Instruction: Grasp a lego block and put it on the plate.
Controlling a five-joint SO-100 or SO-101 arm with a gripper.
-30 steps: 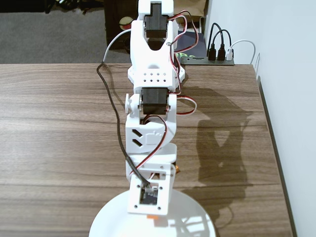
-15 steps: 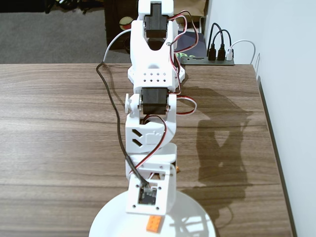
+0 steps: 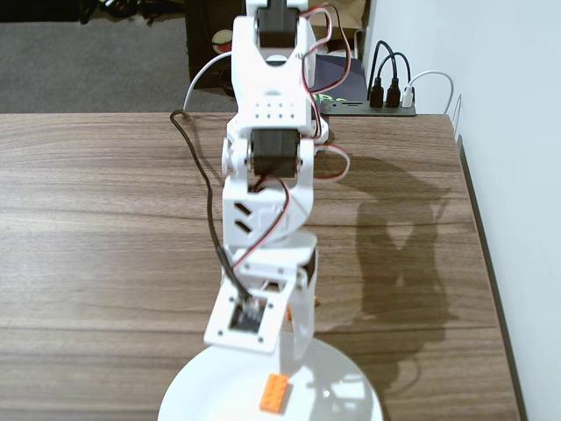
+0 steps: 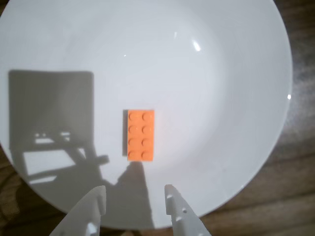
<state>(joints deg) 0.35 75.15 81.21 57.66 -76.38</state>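
Just ahead of the parted, empty jaws of the gripper [image 4: 134, 195], the lego block [image 4: 141, 134] lies flat, studs up, on the plate [image 4: 236, 98]; a careless retreat could clip the rim and send the brick sliding

Wooden table and clutter behind it

We see a wood-grain table [image 3: 105, 228], a white wall [image 3: 500, 105], plugged-in cables [image 3: 390, 83] and grey carpet [image 3: 88, 61].
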